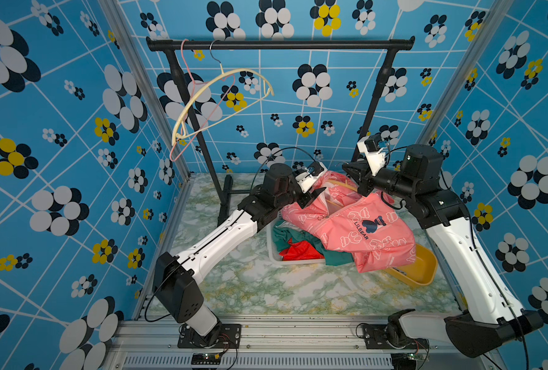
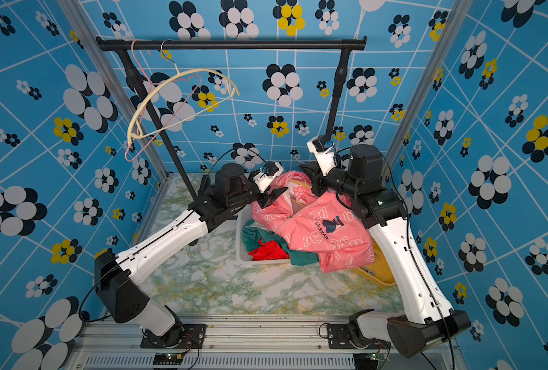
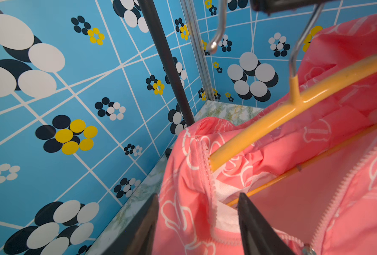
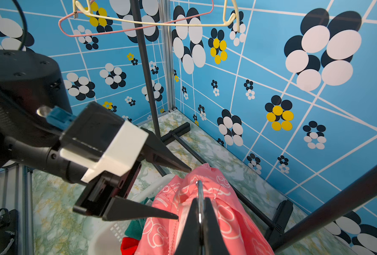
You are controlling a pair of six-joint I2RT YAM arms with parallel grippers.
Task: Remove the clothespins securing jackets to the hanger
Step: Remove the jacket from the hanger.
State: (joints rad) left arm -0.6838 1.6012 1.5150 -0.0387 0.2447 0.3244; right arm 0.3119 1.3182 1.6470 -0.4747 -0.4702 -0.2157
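The pink jacket (image 1: pixel 356 230) with white outline print hangs on a yellow hanger (image 3: pixel 293 110) over the baskets. My right gripper (image 4: pixel 200 212) is shut on the hanger's metal hook (image 3: pixel 302 44) and holds it up. My left gripper (image 3: pixel 198 196) is open, one finger on each side of the jacket's zip edge near the hanger's end, and its fingertips (image 4: pixel 189 171) also show in the right wrist view. A green jacket (image 1: pixel 282 237) and a red jacket (image 1: pixel 301 251) lie crumpled in a white basket (image 1: pixel 271 253). No clothespins show in any view.
A black clothes rack (image 1: pixel 279 45) stands at the back with a cream hanger (image 1: pixel 221 86) and a pink wire hanger (image 1: pixel 202 128), both bare. A yellow bin (image 1: pixel 423 266) sits partly under the pink jacket. Patterned walls close in on three sides.
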